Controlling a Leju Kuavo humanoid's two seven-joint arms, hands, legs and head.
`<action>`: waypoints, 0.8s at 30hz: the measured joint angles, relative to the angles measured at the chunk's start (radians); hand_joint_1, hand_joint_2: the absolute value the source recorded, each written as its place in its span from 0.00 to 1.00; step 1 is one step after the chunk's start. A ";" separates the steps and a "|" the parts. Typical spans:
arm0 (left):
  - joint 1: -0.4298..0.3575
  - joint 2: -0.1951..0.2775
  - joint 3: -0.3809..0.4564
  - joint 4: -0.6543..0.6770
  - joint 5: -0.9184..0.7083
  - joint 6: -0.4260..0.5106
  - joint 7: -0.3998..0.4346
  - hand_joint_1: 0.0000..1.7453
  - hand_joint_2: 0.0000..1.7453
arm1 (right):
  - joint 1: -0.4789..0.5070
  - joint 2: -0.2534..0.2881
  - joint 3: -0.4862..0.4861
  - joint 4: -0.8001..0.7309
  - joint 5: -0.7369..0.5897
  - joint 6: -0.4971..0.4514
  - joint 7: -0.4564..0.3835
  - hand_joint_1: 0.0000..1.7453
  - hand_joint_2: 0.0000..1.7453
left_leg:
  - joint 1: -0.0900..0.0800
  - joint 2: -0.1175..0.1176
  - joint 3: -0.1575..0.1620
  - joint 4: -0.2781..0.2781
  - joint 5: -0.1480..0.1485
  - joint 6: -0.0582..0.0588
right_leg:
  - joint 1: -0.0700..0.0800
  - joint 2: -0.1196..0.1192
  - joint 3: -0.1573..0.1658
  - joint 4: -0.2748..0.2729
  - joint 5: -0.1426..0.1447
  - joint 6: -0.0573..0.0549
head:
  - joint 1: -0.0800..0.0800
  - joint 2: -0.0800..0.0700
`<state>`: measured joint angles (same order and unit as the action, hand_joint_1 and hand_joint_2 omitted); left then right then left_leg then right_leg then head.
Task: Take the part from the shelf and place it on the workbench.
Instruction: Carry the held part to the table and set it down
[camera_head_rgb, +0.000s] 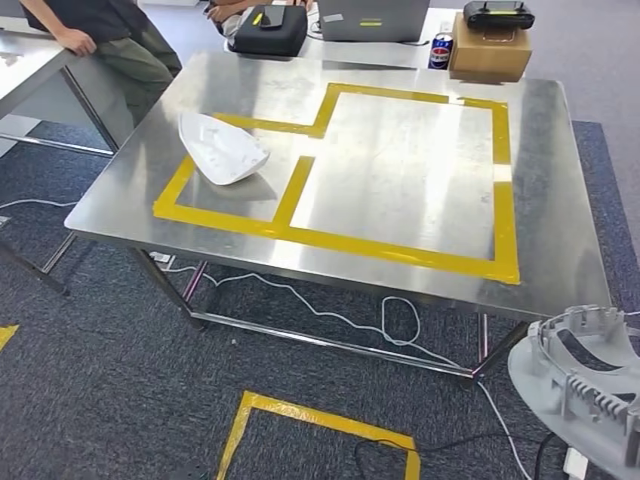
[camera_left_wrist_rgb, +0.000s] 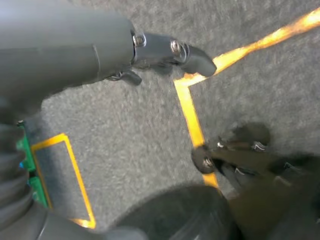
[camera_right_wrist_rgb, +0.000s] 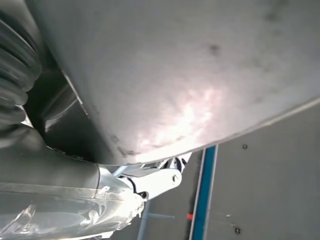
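Note:
A grey moulded part (camera_head_rgb: 585, 385) with ribs and a ring-shaped opening hangs at the lower right of the head view, off the near right corner of the steel workbench (camera_head_rgb: 423, 190). Seen from the right wrist, its smooth grey surface (camera_right_wrist_rgb: 181, 75) lies tight against my right hand (camera_right_wrist_rgb: 56, 177), which grips it from beneath. My left hand (camera_left_wrist_rgb: 113, 45) hangs over the carpet with its fingers (camera_left_wrist_rgb: 196, 60) apart and nothing in them. A white curved shell part (camera_head_rgb: 223, 148) lies on the bench's left side, inside a yellow-taped box (camera_head_rgb: 226, 215).
Yellow tape (camera_head_rgb: 423, 258) marks a large rectangle on the benchtop. A person (camera_head_rgb: 113, 40) leans on a table at the far left. A black case (camera_head_rgb: 270, 30), a laptop (camera_head_rgb: 373, 18), a can (camera_head_rgb: 441, 50) and a cardboard box (camera_head_rgb: 490, 48) stand behind. Cables (camera_head_rgb: 324, 315) trail under the bench.

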<state>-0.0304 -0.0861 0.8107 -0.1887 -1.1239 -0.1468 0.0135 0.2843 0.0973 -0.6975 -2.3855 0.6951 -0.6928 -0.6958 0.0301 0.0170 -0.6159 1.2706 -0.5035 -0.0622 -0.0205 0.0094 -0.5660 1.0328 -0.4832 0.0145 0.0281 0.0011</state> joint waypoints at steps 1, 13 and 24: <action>0.004 0.000 0.000 0.000 -0.002 0.000 -0.001 0.00 1.00 | 0.000 0.000 0.000 0.000 0.000 0.000 0.000 1.00 1.00 | -0.005 -0.001 -0.049 0.034 -0.042 0.003 | 0.000 0.006 0.022 -0.007 -0.014 -0.003 | -0.001 0.000; 0.016 0.004 0.007 0.000 0.002 0.000 0.003 0.00 1.00 | 0.002 0.003 0.003 0.016 0.001 0.000 -0.001 1.00 1.00 | -0.041 -0.029 -0.127 -0.246 0.187 0.065 | 0.015 0.034 0.254 -0.055 -0.209 0.022 | -0.009 0.000; 0.017 0.004 0.021 0.000 0.005 0.001 0.005 0.00 1.00 | 0.002 0.004 0.002 0.034 -0.008 0.000 0.000 1.00 1.00 | -0.045 -0.036 0.007 -0.247 0.066 0.073 | 0.020 0.001 0.000 0.024 -0.012 0.029 | -0.008 0.000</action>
<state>-0.0130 -0.0824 0.8314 -0.1885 -1.1192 -0.1459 0.0187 0.2867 0.1012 -0.6950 -2.3513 0.6872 -0.6924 -0.6956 -0.0150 -0.0186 -0.6092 1.0237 -0.4373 0.0109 -0.0009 0.0106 -0.5655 1.0569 -0.4957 0.0437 0.0204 0.0009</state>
